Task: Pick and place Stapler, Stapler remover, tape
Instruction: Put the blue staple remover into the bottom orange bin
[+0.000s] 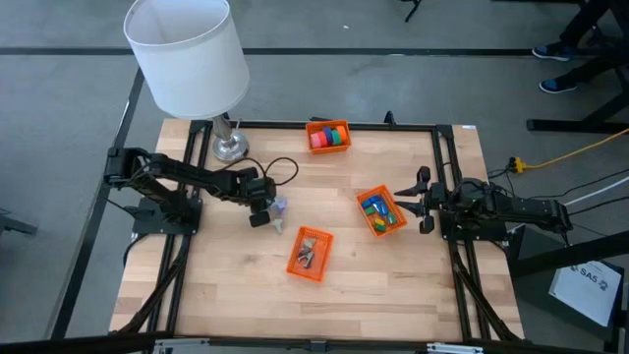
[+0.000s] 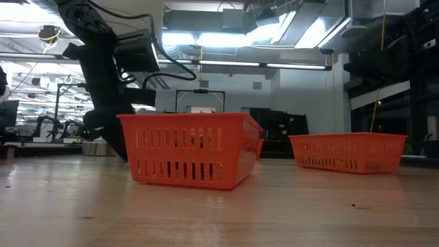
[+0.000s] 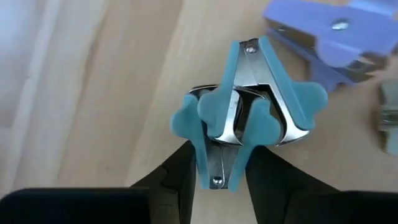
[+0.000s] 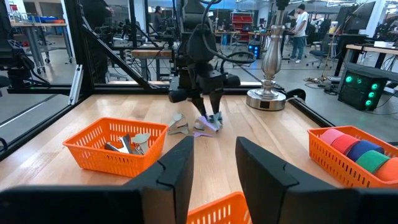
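Observation:
A blue staple remover [image 3: 239, 118] lies on the wooden table, seemingly hooked jaw to jaw into a second blue one. My left gripper [image 3: 217, 171] is shut on it, left of the table's middle [image 1: 262, 212]. A purple staple remover lies just beyond it, and a grey remover [image 3: 388, 118] lies beside that. The tape rolls [image 1: 328, 136] sit in an orange basket at the far edge. My right gripper [image 4: 214, 155] waits open at the table's right side [image 1: 424, 200], with nothing between its fingers. My left gripper pinches the blue staple remover's narrow riveted end [image 3: 214, 179] between its two fingers, one finger on each side. The fingers [image 4: 208, 112] slant steeply down from above. The remover lies flat on the table, its claws pointing away from the fingers.
An orange basket [image 1: 310, 254] holding staple removers stands near the middle front. Another orange basket [image 1: 381, 211] with coloured staplers stands right of the middle. A lamp with a white shade [image 1: 187, 54] and a metal base [image 1: 229, 147] stands at the far left.

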`<state>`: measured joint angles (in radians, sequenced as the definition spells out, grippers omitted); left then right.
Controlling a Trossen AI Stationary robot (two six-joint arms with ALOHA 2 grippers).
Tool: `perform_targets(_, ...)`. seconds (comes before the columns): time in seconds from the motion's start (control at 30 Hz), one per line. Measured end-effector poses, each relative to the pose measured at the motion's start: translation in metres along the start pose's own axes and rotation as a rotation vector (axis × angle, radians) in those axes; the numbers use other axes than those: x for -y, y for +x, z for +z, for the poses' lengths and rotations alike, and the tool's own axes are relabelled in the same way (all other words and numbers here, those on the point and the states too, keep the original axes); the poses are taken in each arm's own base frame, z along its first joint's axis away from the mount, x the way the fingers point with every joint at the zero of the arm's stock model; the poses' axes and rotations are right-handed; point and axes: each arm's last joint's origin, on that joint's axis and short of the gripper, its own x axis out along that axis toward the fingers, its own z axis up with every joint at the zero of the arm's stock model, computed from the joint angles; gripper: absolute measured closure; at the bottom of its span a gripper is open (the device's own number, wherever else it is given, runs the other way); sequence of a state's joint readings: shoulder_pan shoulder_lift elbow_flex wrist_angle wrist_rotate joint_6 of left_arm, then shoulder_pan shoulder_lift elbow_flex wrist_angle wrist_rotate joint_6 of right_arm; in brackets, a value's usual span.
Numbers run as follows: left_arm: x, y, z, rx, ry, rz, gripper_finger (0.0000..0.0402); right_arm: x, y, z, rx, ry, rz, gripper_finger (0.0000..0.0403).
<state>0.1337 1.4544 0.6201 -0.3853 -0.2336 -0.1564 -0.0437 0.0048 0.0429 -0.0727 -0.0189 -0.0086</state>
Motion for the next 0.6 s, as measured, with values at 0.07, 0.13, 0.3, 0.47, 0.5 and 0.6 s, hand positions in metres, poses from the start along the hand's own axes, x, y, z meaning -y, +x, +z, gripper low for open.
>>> perform_targets(0.07,-0.001,0.0,0.0,0.001,-0.006,0.025,0.0293,0.0,0.0,0.0,0.0,0.0,0.0,0.0279)
perform_targets(0.13,-0.002,-0.001,-0.001,0.005,-0.009,0.06,0.0293,0.0,0.0,0.0,0.0,0.0,0.0,0.0279)
perform_targets(0.3,0.0,-0.014,0.006,0.059,0.023,0.151,0.0293,0.0,0.0,0.0,0.0,0.0,0.0,0.0279)
perform_targets(0.47,0.007,-0.032,0.023,0.147,0.219,0.29,0.0293,0.0,0.0,0.0,0.0,0.0,0.0,0.0279)
perform_targets(0.5,0.009,-0.035,0.025,0.158,0.277,0.323,0.0293,0.0,0.0,0.0,0.0,0.0,0.0,0.0279)
perform_targets(0.6,0.014,-0.04,0.032,0.193,0.427,0.359,0.029,0.0,0.0,0.0,0.0,0.0,0.0,0.0279)
